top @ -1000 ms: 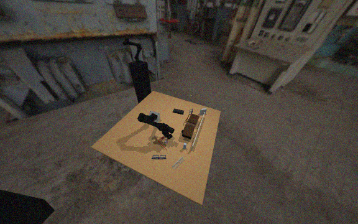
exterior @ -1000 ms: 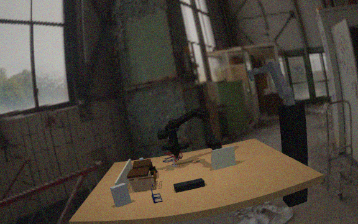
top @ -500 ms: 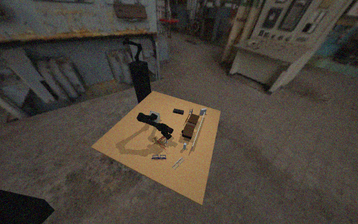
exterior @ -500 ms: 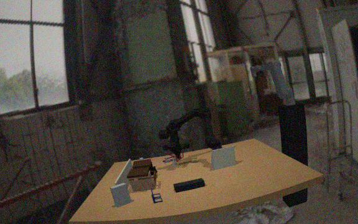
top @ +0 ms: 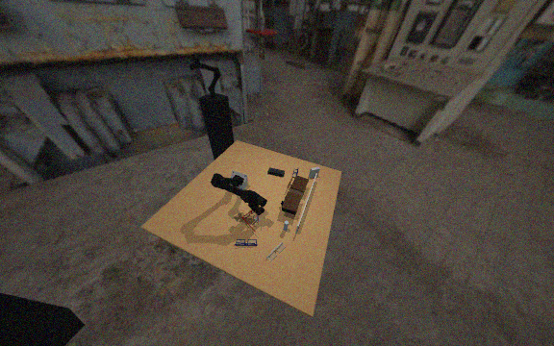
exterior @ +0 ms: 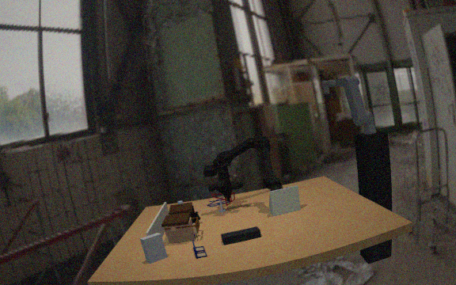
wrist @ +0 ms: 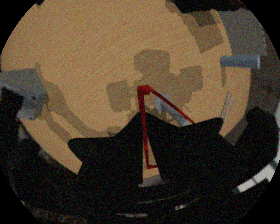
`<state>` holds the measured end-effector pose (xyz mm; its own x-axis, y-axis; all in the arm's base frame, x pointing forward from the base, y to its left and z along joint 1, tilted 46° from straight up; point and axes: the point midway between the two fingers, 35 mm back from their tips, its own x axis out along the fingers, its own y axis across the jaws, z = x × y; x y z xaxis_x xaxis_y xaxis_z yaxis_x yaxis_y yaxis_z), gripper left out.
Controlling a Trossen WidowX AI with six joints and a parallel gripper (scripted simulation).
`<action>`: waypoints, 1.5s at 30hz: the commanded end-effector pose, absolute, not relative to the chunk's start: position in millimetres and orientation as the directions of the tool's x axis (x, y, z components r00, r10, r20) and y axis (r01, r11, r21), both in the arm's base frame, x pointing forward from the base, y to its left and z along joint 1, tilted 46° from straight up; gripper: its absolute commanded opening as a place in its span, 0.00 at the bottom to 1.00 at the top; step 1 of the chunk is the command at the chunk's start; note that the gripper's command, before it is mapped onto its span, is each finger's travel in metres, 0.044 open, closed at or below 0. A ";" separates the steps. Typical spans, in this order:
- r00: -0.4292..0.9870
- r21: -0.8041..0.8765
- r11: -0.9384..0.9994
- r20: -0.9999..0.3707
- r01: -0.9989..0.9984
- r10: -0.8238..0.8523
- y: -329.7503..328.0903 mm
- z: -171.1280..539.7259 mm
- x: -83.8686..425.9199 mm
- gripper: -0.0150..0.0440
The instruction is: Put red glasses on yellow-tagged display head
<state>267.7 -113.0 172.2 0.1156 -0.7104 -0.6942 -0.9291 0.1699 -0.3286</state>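
Observation:
My gripper point(top: 259, 212) point(exterior: 228, 199) point(wrist: 141, 115) is shut on the thin red glasses point(top: 245, 216) point(wrist: 143, 91) and holds them above the table, left of the brown-topped blocks in the top view. The frame runs forward between and past the black fingers in the wrist view. Two beige blocks with brown tops, seemingly the display heads, stand in a row: one point(top: 299, 183) point(exterior: 177, 220) and, beside it, the other point(top: 292, 202) point(exterior: 181, 208). Dark parts show on their arm-facing side. The glasses are apart from both. The yellow tag cannot be made out.
A light post point(exterior: 222, 206) point(wrist: 162, 103) stands close below the gripper; another point(top: 286, 225) point(wrist: 241, 62) is near the blocks. A long white panel point(top: 306, 206) runs behind the blocks. Blue glasses point(top: 245, 245), pale glasses point(top: 275, 251) and a black case point(top: 276, 172) point(exterior: 241, 235) lie around.

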 end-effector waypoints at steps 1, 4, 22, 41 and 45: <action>0.118 -0.329 0.168 -0.695 -0.929 -0.709 -113.8 173.0 263.7 0.25; 0.118 -0.329 0.168 -0.695 -0.929 -0.709 -114.6 173.5 262.2 0.25; 0.118 -0.329 0.167 -0.695 -0.929 -0.710 -119.8 177.3 252.7 0.25; 0.118 -0.329 0.167 -0.694 -0.929 -0.710 -127.3 183.4 243.1 0.25; 0.118 -0.329 0.167 -0.694 -0.929 -0.710 -129.2 185.0 241.1 0.25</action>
